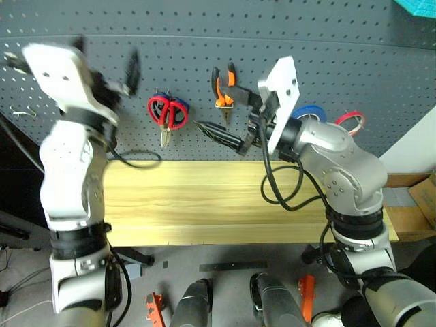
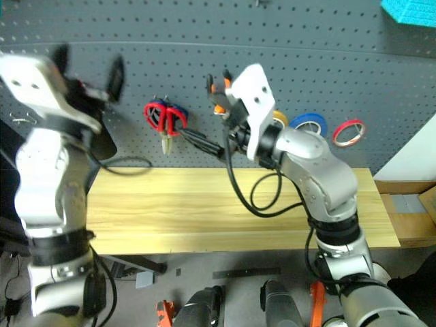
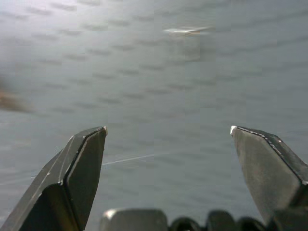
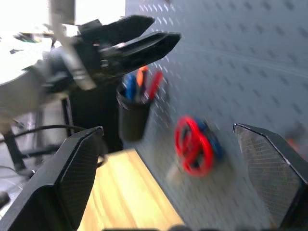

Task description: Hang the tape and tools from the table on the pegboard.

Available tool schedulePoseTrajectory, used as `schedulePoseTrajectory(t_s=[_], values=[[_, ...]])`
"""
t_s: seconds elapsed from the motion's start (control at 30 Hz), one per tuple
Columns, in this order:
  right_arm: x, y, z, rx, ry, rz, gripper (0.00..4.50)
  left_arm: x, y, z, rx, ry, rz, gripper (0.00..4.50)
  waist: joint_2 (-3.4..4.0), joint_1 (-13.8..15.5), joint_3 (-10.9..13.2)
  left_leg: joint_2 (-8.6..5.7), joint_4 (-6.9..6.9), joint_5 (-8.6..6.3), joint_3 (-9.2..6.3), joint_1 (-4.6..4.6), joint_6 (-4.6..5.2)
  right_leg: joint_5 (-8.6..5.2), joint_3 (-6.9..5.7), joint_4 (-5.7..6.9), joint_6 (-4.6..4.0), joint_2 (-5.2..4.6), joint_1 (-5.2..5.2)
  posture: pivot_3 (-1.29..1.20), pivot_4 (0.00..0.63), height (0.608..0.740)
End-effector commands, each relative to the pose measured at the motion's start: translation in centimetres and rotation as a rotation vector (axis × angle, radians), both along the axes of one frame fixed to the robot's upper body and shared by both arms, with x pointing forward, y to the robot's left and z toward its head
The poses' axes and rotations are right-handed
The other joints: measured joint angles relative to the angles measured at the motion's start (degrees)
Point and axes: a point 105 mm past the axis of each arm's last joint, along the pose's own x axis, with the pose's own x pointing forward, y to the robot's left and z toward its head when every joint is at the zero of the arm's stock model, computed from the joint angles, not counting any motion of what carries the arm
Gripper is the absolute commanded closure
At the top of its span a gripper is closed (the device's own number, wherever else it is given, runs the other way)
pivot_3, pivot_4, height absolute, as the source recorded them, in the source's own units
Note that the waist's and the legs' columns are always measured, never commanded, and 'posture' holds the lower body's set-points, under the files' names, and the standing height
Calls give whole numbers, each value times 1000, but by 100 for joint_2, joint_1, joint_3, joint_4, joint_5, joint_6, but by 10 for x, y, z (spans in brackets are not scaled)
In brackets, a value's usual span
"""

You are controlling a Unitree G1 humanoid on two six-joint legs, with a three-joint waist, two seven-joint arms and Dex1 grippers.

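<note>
Looks like we're basically done: red scissors (image 1: pixel 167 112), pliers (image 1: pixel 223 87) and blue tape (image 1: pixel 310 112) all hang on the pegboard (image 1: pixel 204 41), pliers at 3 o'clock from the scissors. Surface (image 1: pixel 191 204) is bare. Left end effector (image 3: pixel 168 139) and right end effector (image 4: pixel 166 134) both gape empty. Screwdriver? Can't tell for sure.

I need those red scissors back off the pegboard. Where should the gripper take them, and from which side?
Probably grip the red scissors at the closed blades below the loops, coming straight in from the front. They hang blades down on the pegboard, loops over blue-looped scissors, so the blades are the freest part. Then lift up and outward.
</note>
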Motion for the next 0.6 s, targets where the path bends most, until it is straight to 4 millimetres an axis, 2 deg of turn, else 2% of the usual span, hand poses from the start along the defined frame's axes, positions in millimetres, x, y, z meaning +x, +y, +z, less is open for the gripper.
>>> schedulePoseTrajectory(t_s=[0.03, 0.17, 0.27, 0.47, 0.6], values=[[-2, -13, -24, -29, -4, -75, 0, -12, -14, -43, -9, 171, -58, 61, 16, -21, -59, 7, -2, 0, 2, 12, 0, 0, 0, 3, -1, 8, 9, -38, 117, 740], [8, -32, -66, -19, 38, -210, 0, -16, 0, -85, -37, 284, 43, 61, 17, 1, -121, 17, 1, 1, 6, 45, 0, -3, 3, 4, -3, 39, 47, -38, 101, 740], [27, -67, -112, 35, 105, -434, 0, -19, 16, -124, -43, 376, 141, 61, 19, 32, -195, 23, -2, 1, 9, 116, 1, -17, 4, -27, 18, 53, 135, -42, 84, 740], [36, -124, -189, 8, 184, -702, 0, -20, 24, -177, -64, 475, 173, 61, 31, 82, -363, 25, -2, 0, 12, 185, 3, -38, 6, -36, -12, 52, 201, -44, 51, 740], [37, -160, -219, -36, 222, -820, 0, -21, 40, -209, -110, 541, 258, 61, 41, 84, -475, 25, -5, -1, 27, 195, 3, -38, 19, -32, -12, 53, 203, -42, 39, 740]])
